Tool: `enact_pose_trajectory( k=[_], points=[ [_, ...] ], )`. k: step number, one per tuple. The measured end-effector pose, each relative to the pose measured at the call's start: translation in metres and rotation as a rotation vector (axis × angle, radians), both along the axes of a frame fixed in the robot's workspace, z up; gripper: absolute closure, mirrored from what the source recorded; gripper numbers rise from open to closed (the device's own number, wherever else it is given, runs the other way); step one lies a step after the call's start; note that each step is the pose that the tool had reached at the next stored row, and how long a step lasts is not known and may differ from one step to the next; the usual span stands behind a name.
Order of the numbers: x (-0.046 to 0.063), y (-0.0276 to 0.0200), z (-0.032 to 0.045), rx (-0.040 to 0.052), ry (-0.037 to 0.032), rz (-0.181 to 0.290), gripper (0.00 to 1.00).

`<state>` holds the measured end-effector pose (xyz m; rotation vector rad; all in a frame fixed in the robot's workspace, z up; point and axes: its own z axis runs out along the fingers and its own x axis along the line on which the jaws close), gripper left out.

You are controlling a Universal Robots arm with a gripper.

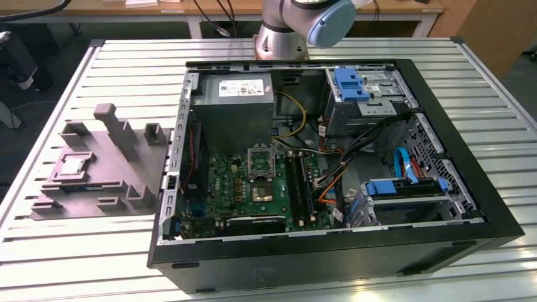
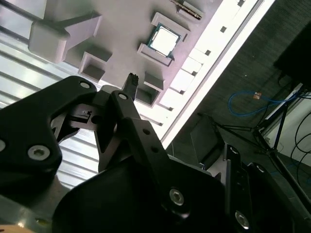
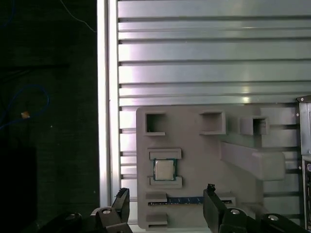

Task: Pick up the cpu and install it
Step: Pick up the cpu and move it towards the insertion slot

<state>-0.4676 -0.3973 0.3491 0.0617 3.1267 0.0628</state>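
Note:
The cpu (image 3: 164,169) is a small silvery square lying flat in a recess of the grey moulded fixture (image 3: 204,160). My gripper (image 3: 165,200) hangs above the fixture, open, and its two black fingertips (image 3: 210,196) stand wide apart with nothing between them. In the first wrist view the chip sits just beyond the gap between the fingers. The second wrist view has the cpu (image 2: 164,39) in the fixture (image 2: 121,29) well past the black finger links (image 2: 130,82). In the exterior view the cpu (image 1: 71,167) rests on the fixture (image 1: 100,189), to the left of the computer case.
An open black computer case (image 1: 336,251) lies on the slatted metal table (image 1: 336,53), with the green motherboard (image 1: 243,189) and its socket (image 1: 261,189) inside. The fixture carries several raised blocks (image 1: 113,126). The table edge (image 3: 103,97) runs close beside the fixture.

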Motion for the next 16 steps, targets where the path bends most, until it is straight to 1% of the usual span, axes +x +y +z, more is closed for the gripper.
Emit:
enact_pose_trajectory(
  k=[2,4,12,16],
  points=[
    [0.0,0.0001,-0.0019,-0.0004,0.0037,0.02,0.29],
    [0.0,0.0,-0.0048,-0.0003,0.0053,0.033,0.29],
    [-0.001,0.0,-0.0179,-0.0003,0.0079,0.035,0.29],
    [-0.001,0.0,-0.0226,-0.0003,0.0095,0.035,0.29]
  ],
)
